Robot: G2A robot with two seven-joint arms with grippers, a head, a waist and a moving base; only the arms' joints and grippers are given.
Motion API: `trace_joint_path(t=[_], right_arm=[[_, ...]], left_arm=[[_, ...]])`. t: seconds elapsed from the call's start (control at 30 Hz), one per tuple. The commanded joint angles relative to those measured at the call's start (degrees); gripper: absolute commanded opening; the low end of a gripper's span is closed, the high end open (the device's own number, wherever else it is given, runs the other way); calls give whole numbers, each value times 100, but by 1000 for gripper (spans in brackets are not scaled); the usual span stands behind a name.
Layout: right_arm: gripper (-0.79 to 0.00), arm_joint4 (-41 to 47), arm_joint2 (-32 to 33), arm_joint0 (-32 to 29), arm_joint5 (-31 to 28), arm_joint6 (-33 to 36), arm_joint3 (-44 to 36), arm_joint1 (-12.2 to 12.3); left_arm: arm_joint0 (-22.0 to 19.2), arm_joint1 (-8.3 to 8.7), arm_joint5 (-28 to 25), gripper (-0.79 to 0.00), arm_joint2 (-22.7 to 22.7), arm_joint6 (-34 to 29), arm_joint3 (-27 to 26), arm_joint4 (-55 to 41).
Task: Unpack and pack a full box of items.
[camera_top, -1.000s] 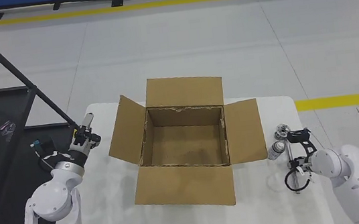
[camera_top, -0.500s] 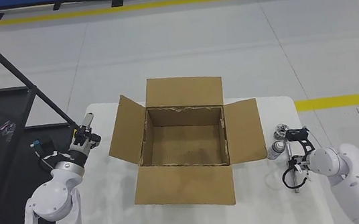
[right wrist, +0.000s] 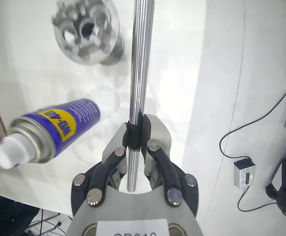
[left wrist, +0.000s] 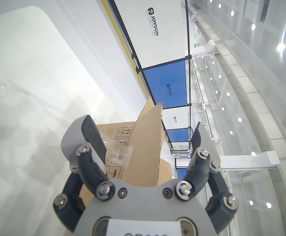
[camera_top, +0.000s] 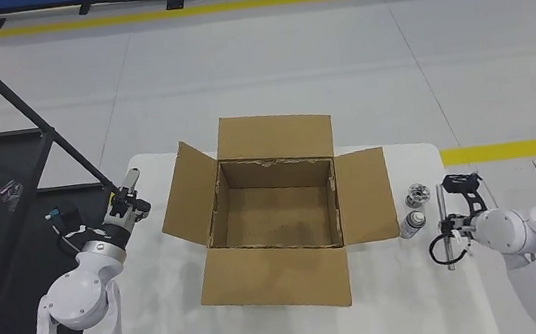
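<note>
The right pincer (right wrist: 135, 131) is clamped on a polished steel rod (right wrist: 139, 67) at the right end of the desk (camera_top: 162, 291), beside a blue spray can (right wrist: 64, 125) and a metal chuck (right wrist: 87, 33). The open cardboard box (camera_top: 274, 277) sits mid-desk. Left of it, the left pincer (left wrist: 144, 129) gapes wide, holding nothing.

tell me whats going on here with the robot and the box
A two-armed robot is working at a table with an open cardboard box that looks empty. Its right gripper is shut on a shiny metal rod, next to a spray can and a round metal part sitting on the table beside the box. The left gripper is open, holding nothing, near the box's other side.
</note>
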Motion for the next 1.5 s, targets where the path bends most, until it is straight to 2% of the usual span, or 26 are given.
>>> trace_joint_path(t=[0.0,0.13,0.27,0.47,0.67,0.8,1.0,1.2,1.47], right_arm=[[-785,-39,195,-96,86,33,-388,37],[-785,-57,453,-264,143,137,-1196,88],[-785,-89,433,-260,100,347,-1955,107],[-785,-145,-126,257,104,635,-2624,65],[-785,126,-980,1103,60,857,-2743,-55],[-785,528,-1694,1744,60,961,-2412,-200],[-785,1183,-2985,2775,-110,899,-1411,-548],[-785,1455,-4411,3496,-335,379,-282,-1068],[-785,1797,-5622,4007,-767,-503,1147,-1826]], left_arm=[[0,0,0,0,0,0,0,0],[0,0,0,0,0,0,0,0],[0,0,0,0,0,0,0,0],[0,0,0,0,0,0,0,0],[0,0,0,0,0,0,0,0],[0,0,0,0,0,0,0,0],[0,0,0,0,0,0,0,0],[0,0,0,0,0,0,0,0],[0,0,0,0,0,0,0,0]])
